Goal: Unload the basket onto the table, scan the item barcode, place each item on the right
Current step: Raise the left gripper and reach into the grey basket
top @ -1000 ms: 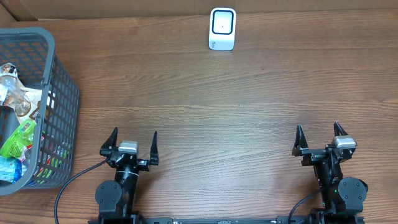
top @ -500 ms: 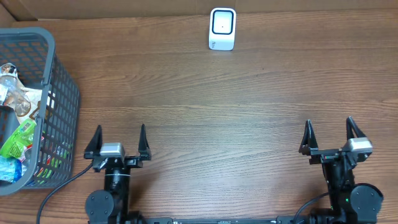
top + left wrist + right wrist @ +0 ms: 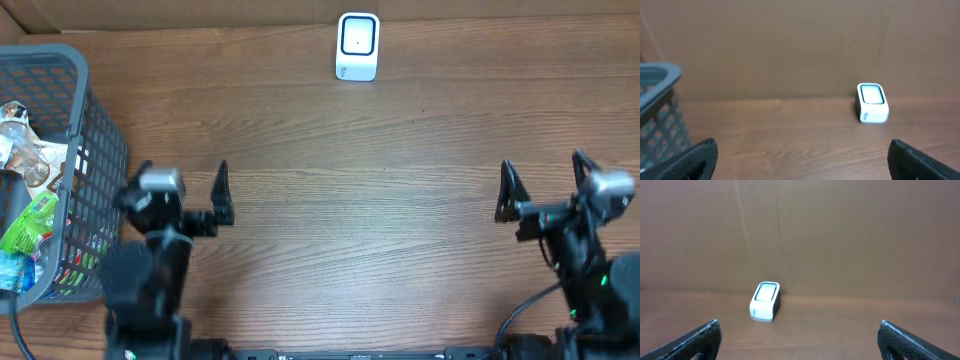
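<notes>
A small white box-shaped barcode scanner [image 3: 872,103] with a pale screen stands on the brown wood-grain table [image 3: 790,135] at about 3 o'clock, near a plain brown cardboard wall [image 3: 790,45] that fills 12 o'clock. A grey plastic mesh basket [image 3: 660,115] sits at 9 o'clock, cut by the edge. The left gripper [image 3: 802,160] is spread wide, with black fingertips [image 3: 697,162] at 7 and 5 o'clock and nothing between them.

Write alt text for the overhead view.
The left fingers and right fingers stand open and empty above a wooden table. A white scanner sits at the far edge; a grey basket of packets stands at left.
</notes>
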Motion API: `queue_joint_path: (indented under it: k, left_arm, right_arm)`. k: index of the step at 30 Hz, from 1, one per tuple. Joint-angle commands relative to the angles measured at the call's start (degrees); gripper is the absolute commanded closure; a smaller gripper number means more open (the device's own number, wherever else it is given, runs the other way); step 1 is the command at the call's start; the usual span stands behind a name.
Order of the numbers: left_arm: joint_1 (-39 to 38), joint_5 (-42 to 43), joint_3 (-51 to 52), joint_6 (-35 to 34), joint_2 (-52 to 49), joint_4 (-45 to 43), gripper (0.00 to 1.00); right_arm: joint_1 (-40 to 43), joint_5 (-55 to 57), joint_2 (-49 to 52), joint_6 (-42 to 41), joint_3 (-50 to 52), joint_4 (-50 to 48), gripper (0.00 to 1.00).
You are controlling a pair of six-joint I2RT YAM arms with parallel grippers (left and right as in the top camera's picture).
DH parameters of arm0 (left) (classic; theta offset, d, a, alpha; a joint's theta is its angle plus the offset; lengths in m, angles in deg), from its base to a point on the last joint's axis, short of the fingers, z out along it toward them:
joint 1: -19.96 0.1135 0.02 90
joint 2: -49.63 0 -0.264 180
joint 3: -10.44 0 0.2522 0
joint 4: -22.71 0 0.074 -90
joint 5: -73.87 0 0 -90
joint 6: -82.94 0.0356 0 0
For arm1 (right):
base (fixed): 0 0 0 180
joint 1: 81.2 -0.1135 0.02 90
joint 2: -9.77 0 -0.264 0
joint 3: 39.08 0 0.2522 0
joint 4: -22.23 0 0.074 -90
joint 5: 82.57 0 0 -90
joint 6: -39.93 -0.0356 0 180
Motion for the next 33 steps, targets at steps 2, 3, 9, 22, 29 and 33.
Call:
queue_joint_path:
  k: [2, 3, 9, 22, 29, 33]
  left_arm:
    - [0.31, 5.77, -17.00, 1.84, -12.00, 8.17, 0.00]
    - [0.31, 7.02, -21.66, 1.84, -15.34, 11.52, 0.00]
    - [0.31, 10.86, -52.48, 1.79, -35.80, 38.10, 0.00]
    - [0.94, 11.41, -74.20, 1.81, -57.48, 57.83, 0.00]
    - [15.32, 11.23, -89.37, -7.37, -57.66, 60.43, 0.04]
    - [29.88, 7.34, -93.11, -14.34, -57.66, 64.83, 0.05]
  right_arm:
    - [-0.22, -3.63, 9.40, -0.24, -11.91, 6.64, 0.00]
    - [-0.22, -4.28, 11.96, -0.26, -14.95, 9.29, 0.00]
    - [-0.22, -4.98, 26.77, -0.20, -31.17, 24.15, 0.00]
    - [-0.22, -12.90, 49.42, -0.22, -39.69, 33.79, 0.00]
    - [-0.22, -15.06, 52.24, -0.22, -39.69, 34.18, 0.03]
    - [-0.22, -15.06, 52.24, -0.22, -39.69, 34.27, 0.03]
